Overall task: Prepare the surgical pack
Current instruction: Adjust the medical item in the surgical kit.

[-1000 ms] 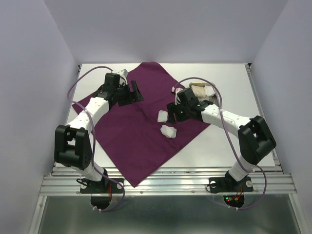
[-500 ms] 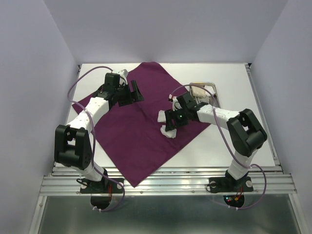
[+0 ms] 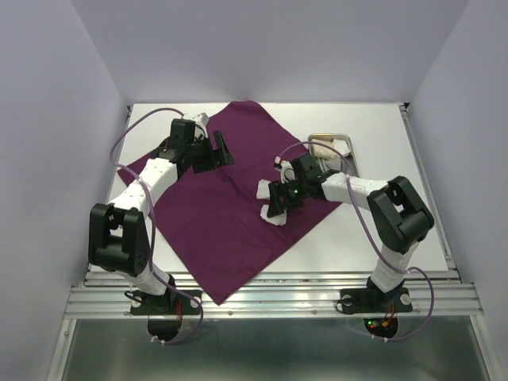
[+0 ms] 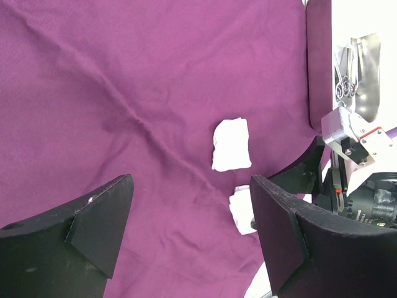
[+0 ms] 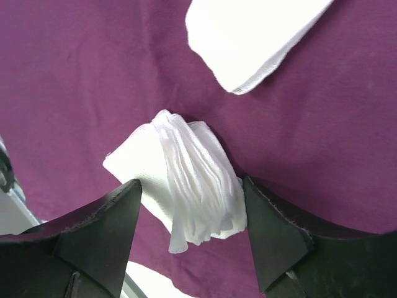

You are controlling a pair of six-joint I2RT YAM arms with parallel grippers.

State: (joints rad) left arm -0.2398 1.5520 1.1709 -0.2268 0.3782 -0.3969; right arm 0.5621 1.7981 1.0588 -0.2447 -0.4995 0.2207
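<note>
The deep-purple cloth wrap (image 3: 214, 206) lies spread flat on the table. Two white gauze wads rest on its right part. My right gripper (image 3: 276, 205) is low over the nearer wad (image 3: 274, 214). In the right wrist view its open gripper (image 5: 191, 185) straddles that folded wad (image 5: 186, 180), fingers close on both sides; the second wad (image 5: 254, 37) lies just beyond. My left gripper (image 3: 214, 152) hovers open over the cloth's far-left part, nothing between its fingers (image 4: 93, 230). The steel tray (image 3: 343, 141) sits right of the cloth, holding scissor-like instruments (image 4: 344, 81).
The cloth's right corner ends on the white table (image 3: 381, 238) near the tray. White walls close in the table on three sides. An aluminium rail (image 3: 270, 298) runs along the near edge by the arm bases.
My right gripper has moved a short way toward the near edge and slightly left and come down over the nearer gauze wad, uncovering a little more of the tray. The left arm has not moved.
</note>
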